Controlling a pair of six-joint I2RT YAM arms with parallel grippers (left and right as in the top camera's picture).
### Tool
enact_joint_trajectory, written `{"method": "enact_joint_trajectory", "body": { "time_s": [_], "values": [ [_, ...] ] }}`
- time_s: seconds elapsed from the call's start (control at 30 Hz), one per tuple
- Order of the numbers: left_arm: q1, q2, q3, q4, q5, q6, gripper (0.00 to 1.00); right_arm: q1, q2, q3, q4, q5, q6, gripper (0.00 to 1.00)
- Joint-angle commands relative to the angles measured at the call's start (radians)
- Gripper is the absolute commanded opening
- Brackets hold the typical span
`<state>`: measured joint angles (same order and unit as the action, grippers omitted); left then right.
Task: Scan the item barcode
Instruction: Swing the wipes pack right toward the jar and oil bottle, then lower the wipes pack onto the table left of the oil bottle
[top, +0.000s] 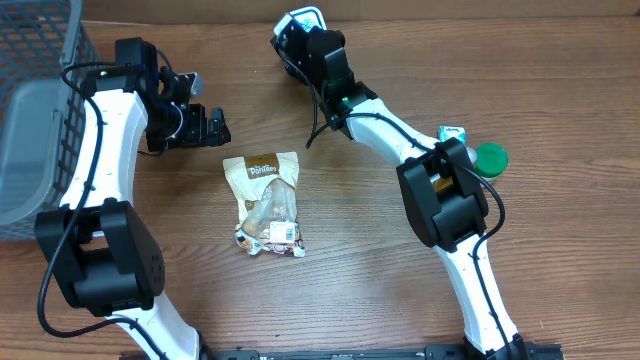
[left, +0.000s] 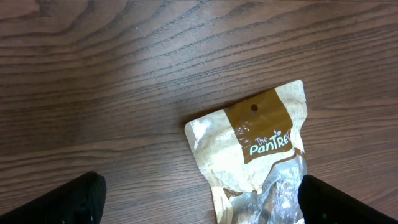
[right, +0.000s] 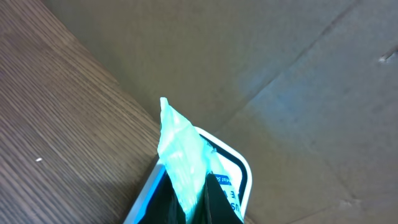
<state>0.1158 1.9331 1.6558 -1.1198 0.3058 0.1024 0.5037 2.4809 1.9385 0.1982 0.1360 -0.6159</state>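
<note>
My left tool (top: 203, 105) hangs with its jaws spread as wide as they go, gripping nothing. The bag (top: 268, 200) lies flat on the surface (top: 400, 290) just beside it, and its brown header shows between my fingers (left: 62, 202). My right tool (top: 302, 28) is clamped tight on a teal packet (right: 180, 155), well apart from the bag, by a cardboard wall (right: 280, 62).

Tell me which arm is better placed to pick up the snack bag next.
Left. The left fingers are open and sit just beside the snack bag's top edge. The right fingers, farther away, are shut on a teal packet.
</note>
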Motion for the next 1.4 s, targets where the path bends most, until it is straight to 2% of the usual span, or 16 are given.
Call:
{"method": "enact_joint_trajectory", "body": {
  "time_s": [0.0, 0.07, 0.23, 0.37, 0.47, 0.63, 0.87, 0.97, 1.2, 1.3, 1.33, 1.37],
  "values": [
    [0.000, -0.010, 0.008, 0.003, -0.002, -0.021, 1.00, -0.006, -0.003, 0.019, -0.005, -0.025, 0.048, 0.04],
    [0.000, -0.010, 0.008, 0.003, -0.002, -0.021, 1.00, -0.006, -0.017, 0.019, -0.006, -0.025, 0.050, 0.04],
    [0.000, -0.010, 0.008, 0.003, -0.002, -0.021, 1.00, -0.019, -0.106, 0.019, -0.014, -0.025, 0.157, 0.04],
    [0.000, -0.010, 0.008, 0.003, -0.002, -0.021, 1.00, -0.036, -0.202, 0.019, -0.108, -0.025, 0.267, 0.03],
    [0.000, -0.010, 0.008, 0.003, -0.002, -0.021, 1.00, -0.051, -0.279, 0.019, -0.273, -0.025, 0.346, 0.04],
    [0.000, -0.010, 0.008, 0.003, -0.002, -0.021, 1.00, -0.084, -0.382, 0.019, -0.672, -0.058, 0.487, 0.04],
    [0.000, -0.010, 0.008, 0.003, -0.002, -0.021, 1.00, -0.129, -0.393, 0.007, -1.159, -0.393, 0.519, 0.04],
    [0.000, -0.010, 0.008, 0.003, -0.002, -0.021, 1.00, -0.136, -0.392, -0.021, -1.329, -0.399, 0.509, 0.04],
    [0.000, -0.010, 0.008, 0.003, -0.002, -0.021, 1.00, -0.147, -0.392, -0.061, -1.442, -0.378, 0.507, 0.04],
    [0.000, -0.010, 0.008, 0.003, -0.002, -0.021, 1.00, -0.152, -0.392, -0.068, -1.455, -0.302, 0.508, 0.22],
    [0.000, -0.010, 0.008, 0.003, -0.002, -0.021, 1.00, -0.152, -0.392, -0.068, -1.458, -0.271, 0.507, 0.44],
    [0.000, -0.010, 0.008, 0.003, -0.002, -0.021, 1.00, -0.152, -0.392, -0.068, -1.458, -0.257, 0.508, 0.59]
  ]
}}
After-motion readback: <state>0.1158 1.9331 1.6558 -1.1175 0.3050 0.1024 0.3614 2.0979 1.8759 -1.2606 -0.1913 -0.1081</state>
